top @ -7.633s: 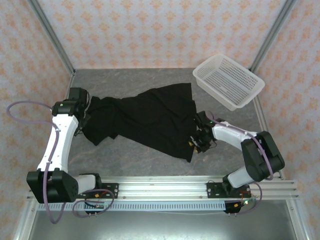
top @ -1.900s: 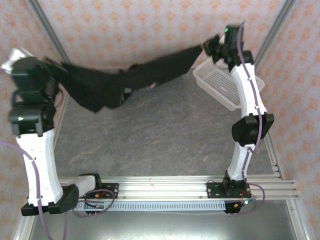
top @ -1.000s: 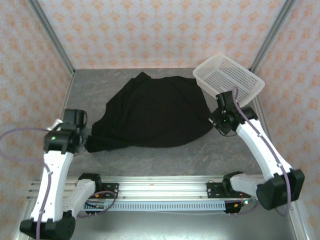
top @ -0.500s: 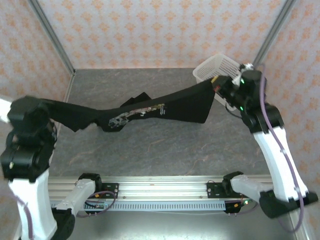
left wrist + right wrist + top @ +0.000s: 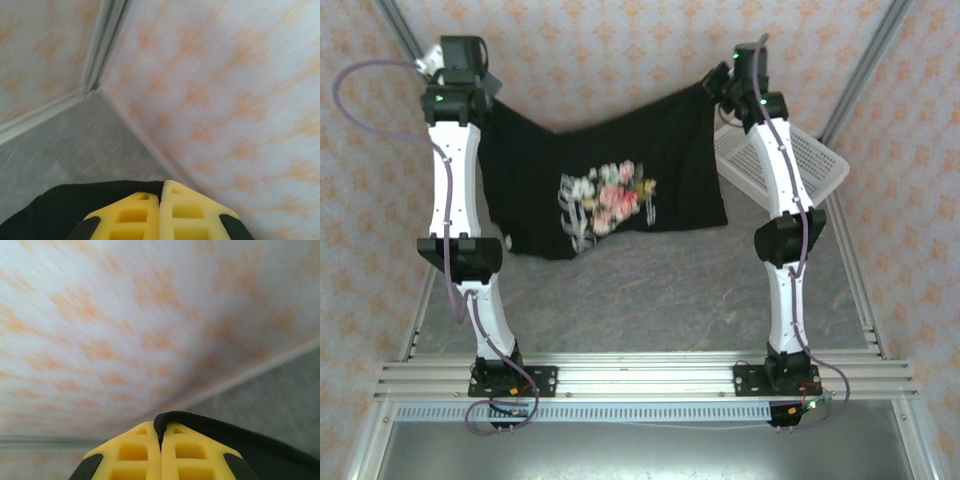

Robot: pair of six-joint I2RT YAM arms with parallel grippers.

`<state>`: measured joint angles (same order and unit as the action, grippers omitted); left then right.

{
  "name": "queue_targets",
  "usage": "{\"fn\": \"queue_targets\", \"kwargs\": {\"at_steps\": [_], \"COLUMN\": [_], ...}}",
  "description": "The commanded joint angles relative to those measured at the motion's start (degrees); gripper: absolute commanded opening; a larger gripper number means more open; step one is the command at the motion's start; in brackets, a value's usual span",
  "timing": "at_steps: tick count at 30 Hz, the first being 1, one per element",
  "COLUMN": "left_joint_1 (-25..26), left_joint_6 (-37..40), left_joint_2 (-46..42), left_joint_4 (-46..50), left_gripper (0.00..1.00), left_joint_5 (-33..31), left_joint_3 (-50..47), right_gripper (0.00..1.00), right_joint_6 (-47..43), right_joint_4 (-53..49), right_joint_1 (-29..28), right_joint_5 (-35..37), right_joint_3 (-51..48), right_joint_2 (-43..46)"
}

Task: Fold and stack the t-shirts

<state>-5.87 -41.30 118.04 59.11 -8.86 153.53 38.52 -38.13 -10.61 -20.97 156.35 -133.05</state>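
Observation:
The black t-shirt (image 5: 610,170) hangs spread in the air at the back of the table, its pink, white and green floral print (image 5: 605,198) facing the top camera. My left gripper (image 5: 485,88) is raised high at the back left, shut on one top corner. My right gripper (image 5: 717,82) is raised at the back right, shut on the other corner. In the left wrist view the yellow jaws (image 5: 161,187) press together with black cloth (image 5: 55,205) pinched in them. In the right wrist view black cloth (image 5: 235,437) runs out of the seam of the shut gripper (image 5: 160,432).
A white mesh basket (image 5: 810,165) stands at the back right, partly behind my right arm. The grey tabletop (image 5: 650,300) lies below the hanging shirt. Patterned walls (image 5: 620,50) and metal corner posts (image 5: 865,70) close in the back.
Both arms have swung up and back, lifting the t-shirt from the tabletop into a tall hanging spread. The floral print now faces the camera.

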Motion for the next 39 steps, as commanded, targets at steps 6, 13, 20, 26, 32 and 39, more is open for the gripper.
{"fn": "queue_targets", "kwargs": {"at_steps": [6, 13, 20, 26, 32, 39], "left_joint_1": [-1.87, -1.2, -0.26, -0.11, 0.25, 1.04], "left_joint_6": [13.89, 14.71, -0.49, -14.3, -24.1, -24.49], "left_joint_2": [-29.76, -38.8, -60.45, -73.57, -83.55, -77.43], "left_joint_4": [-26.7, -12.68, 1.99, 14.67, 20.56, 15.97], "left_gripper": [0.0, 0.0, 0.0, 0.0, 0.0, 0.0], "left_joint_5": [3.28, 2.7, -13.35, -2.91, 4.32, 6.14], "left_joint_3": [-10.0, -23.76, -68.76, -101.16, -112.88, -112.25], "right_gripper": [0.0, 0.0, 0.0, 0.0, 0.0, 0.0], "right_joint_6": [7.19, 5.06, 0.41, 8.47, 7.12, 7.3], "right_joint_4": [13.6, 0.75, -10.51, -3.59, -11.39, -21.01], "right_joint_1": [7.19, 6.9, -0.29, -2.14, -3.71, -3.8], "right_joint_5": [-3.18, -6.8, 4.83, 10.25, 11.19, 21.66], "right_joint_3": [6.03, 2.91, -33.31, -80.61, -92.36, -96.66], "right_joint_2": [10.33, 11.63, 25.95, 43.27, 48.9, 55.99]}}
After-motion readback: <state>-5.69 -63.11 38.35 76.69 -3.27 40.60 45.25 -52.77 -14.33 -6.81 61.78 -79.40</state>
